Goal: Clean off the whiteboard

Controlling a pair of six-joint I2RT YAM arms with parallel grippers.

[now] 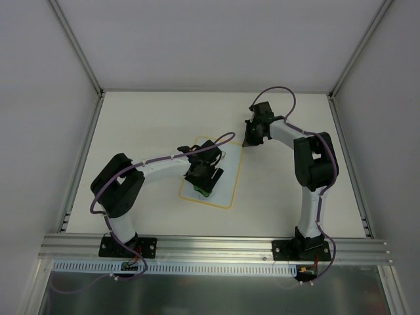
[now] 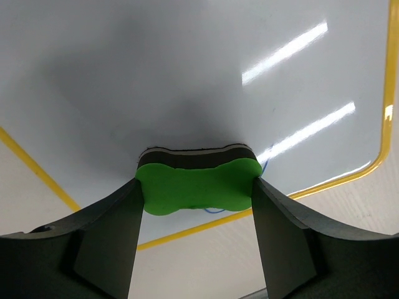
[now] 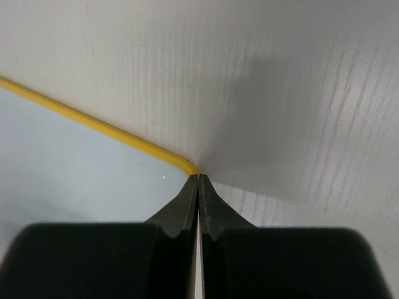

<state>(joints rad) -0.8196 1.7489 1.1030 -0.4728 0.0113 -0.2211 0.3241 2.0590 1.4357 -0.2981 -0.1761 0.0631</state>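
Observation:
The whiteboard lies flat mid-table, white with a thin yellow border. My left gripper is shut on a green eraser, whose dark felt side rests on the whiteboard. A bit of blue pen line peeks out under the eraser's near edge. My right gripper is shut and empty; its tips press down at the board's far right corner. In the right wrist view the gripper touches the rounded yellow corner of the whiteboard.
Grey walls with metal corner posts close in the table on three sides. An aluminium rail carries both arm bases along the near edge. Bare table stretches behind and left of the board.

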